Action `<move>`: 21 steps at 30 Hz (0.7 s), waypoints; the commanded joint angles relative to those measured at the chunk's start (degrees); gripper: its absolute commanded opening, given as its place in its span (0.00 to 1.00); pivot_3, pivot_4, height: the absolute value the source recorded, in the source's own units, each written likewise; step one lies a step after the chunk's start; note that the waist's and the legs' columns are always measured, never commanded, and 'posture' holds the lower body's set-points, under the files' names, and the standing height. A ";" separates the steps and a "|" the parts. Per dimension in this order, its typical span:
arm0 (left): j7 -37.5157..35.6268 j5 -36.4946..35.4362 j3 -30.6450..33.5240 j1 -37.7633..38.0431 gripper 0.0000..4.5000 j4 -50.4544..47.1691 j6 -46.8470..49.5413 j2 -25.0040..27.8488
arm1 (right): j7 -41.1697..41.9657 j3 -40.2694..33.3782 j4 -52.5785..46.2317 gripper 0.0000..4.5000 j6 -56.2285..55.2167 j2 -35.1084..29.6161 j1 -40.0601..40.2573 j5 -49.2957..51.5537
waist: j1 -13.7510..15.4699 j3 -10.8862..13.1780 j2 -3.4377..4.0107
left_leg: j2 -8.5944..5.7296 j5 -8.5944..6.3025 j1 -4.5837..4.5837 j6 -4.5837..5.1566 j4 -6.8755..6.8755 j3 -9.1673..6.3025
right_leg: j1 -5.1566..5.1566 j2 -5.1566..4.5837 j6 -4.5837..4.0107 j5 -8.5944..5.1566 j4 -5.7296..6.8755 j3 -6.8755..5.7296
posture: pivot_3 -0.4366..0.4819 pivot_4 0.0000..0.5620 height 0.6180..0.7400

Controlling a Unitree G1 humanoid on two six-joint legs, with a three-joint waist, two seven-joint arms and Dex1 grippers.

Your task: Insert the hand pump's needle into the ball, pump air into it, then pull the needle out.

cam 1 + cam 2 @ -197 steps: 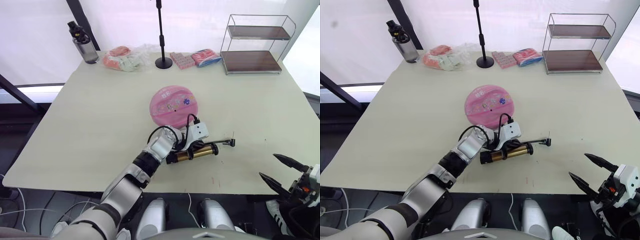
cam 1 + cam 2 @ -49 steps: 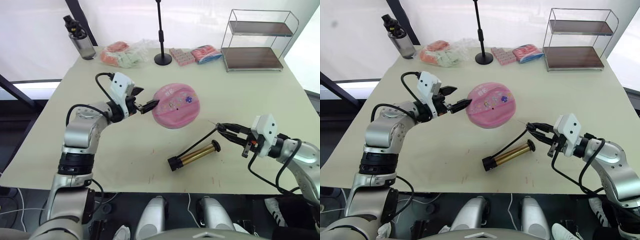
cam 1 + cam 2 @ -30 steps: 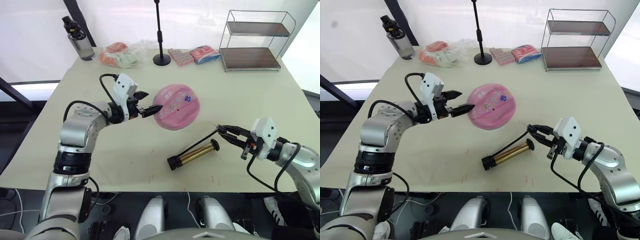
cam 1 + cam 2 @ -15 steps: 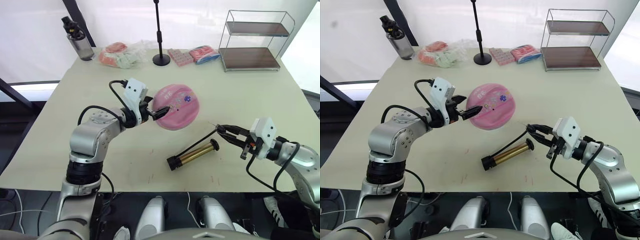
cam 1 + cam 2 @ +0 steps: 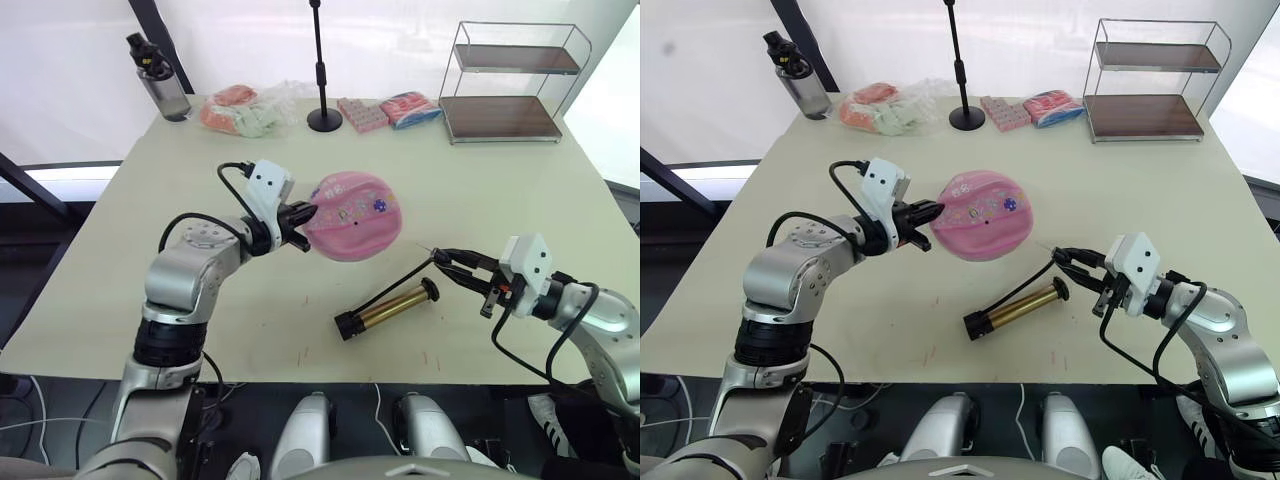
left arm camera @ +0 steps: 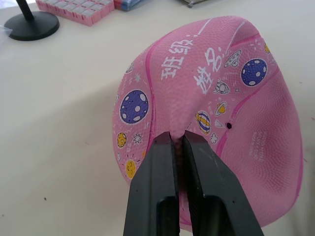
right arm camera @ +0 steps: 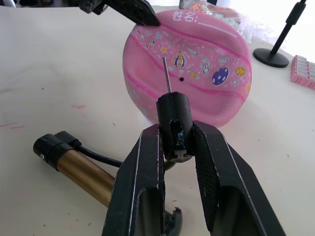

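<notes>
Since a moment earlier, the left pincer (image 6: 178, 142) had closed on the ball (image 5: 352, 215), its fingers nearly together and pinching a fold of the soft pink skin. The right pincer (image 7: 176, 140) was clamped on the black fitting of the needle (image 7: 167, 73), which pointed toward the ball but stood apart from it. The pump (image 5: 386, 309) lay on the table (image 5: 200, 300) below the ball, just beside the right pincer.

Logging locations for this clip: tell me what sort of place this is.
Probably a lab or test space set up for robot trials: a plain cream table against white sheeting, with staged props along the back edge, such as an empty two-tier shelf rack, a black stand pole and a water bottle.
</notes>
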 commanded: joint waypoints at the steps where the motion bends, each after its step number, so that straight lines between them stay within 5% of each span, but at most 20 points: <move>1: -1.28 1.40 -0.81 -0.30 0.02 1.02 -4.30 0.03 | -1.55 -0.01 -4.09 0.07 4.94 0.63 -0.82 3.77 | 0.02 0.00 0.00 | 0.00 0.00 0.00 0.00 0.00 0.00 | 0.00 0.00 0.00 0.00 0.00 0.00 | 0.48 0.27 1.00; 12: -2.70 2.96 -1.15 1.34 0.02 3.69 -9.84 -1.31 | -11.46 2.08 -10.14 0.07 29.13 3.52 -8.21 15.32 | 0.08 -0.01 0.01 | 0.01 0.01 0.00 0.01 0.06 -0.03 | 0.01 0.00 -0.03 0.10 0.02 -0.01 | 0.48 0.27 1.00; 21: -3.55 4.03 -0.58 2.94 0.02 4.45 -15.37 -2.57 | -17.05 2.88 -4.35 0.07 40.33 8.56 -19.53 20.13 | 0.10 -0.01 0.02 | -0.01 0.01 -0.01 0.02 0.07 -0.06 | 0.01 0.01 -0.02 0.13 0.02 -0.04 | 0.48 0.27 1.00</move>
